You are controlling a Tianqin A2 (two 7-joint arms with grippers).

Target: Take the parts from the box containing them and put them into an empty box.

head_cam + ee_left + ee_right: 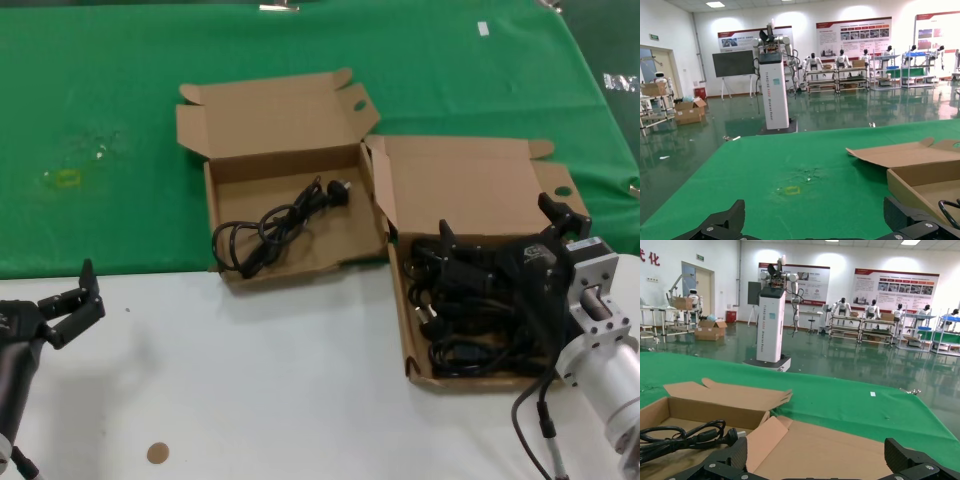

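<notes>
Nearest my head camera, at the lower right, my right arm reaches over the right-hand box (pixel 470 170), and my right claw (pixel 505 235) hangs just above the pile of black cables (pixel 465 310) lying in it, fingers spread wide, gripping nothing. That box sits half on the white table (pixel 280 380) and half on the green cloth (pixel 120 120), lid folded back. From the right wrist, both fingertips (pixel 912 460) show far apart, with the lid's inner face ahead.

Left of it, touching at the corner, stands the second box (pixel 275 125), lid also open. One cable (pixel 280 225) lies inside it, plug toward the back right corner; the right wrist view shows this same cable (pixel 685 437) on that box's floor.

My left claw (pixel 75 300) is parked low at the left over the white table, well apart from both boxes, fingers wide and holding nothing. A small brown disc (pixel 158 453) lies on the table near it.
</notes>
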